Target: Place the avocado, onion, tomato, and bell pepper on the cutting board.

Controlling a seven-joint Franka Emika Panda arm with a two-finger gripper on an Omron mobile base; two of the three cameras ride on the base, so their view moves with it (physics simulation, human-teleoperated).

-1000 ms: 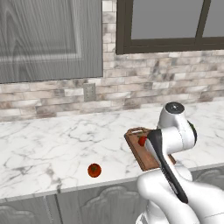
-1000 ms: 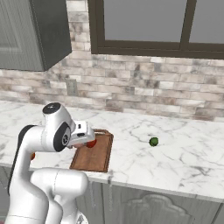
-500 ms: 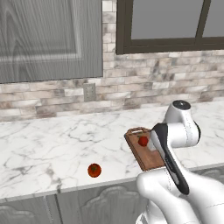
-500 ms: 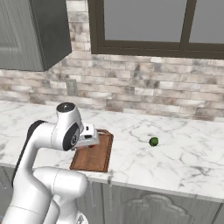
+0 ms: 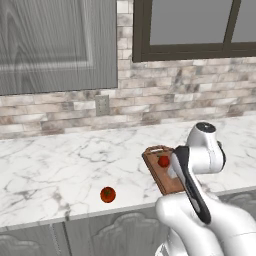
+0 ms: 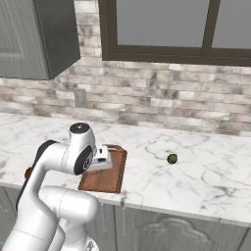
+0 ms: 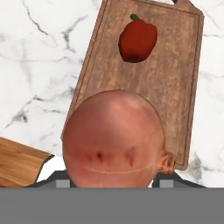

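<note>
In the hand view the pale peach-pink onion (image 7: 113, 140) sits right in front of the camera, with my gripper (image 7: 113, 180) shut on it and its fingertips almost hidden behind it. Below the onion lies the brown cutting board (image 7: 175, 87), with the deep red bell pepper (image 7: 138, 40) resting on its far part. The left base view shows the pepper (image 5: 163, 161) on the board (image 5: 161, 182), and the orange-red tomato (image 5: 107, 194) on the counter to the left near the front edge. The dark green avocado (image 6: 172, 159) lies on the counter right of the board (image 6: 109, 179).
The white marble counter (image 5: 60, 165) runs along a brick backsplash with a wall outlet (image 5: 102, 105). Its front edge passes just in front of the tomato and the board. Grey cabinets hang above on the left, and a dark-framed window (image 6: 162, 29) is behind.
The arm has swung a little further right over the board with the onion in the gripper. Tomato, avocado and pepper lie where they were.
</note>
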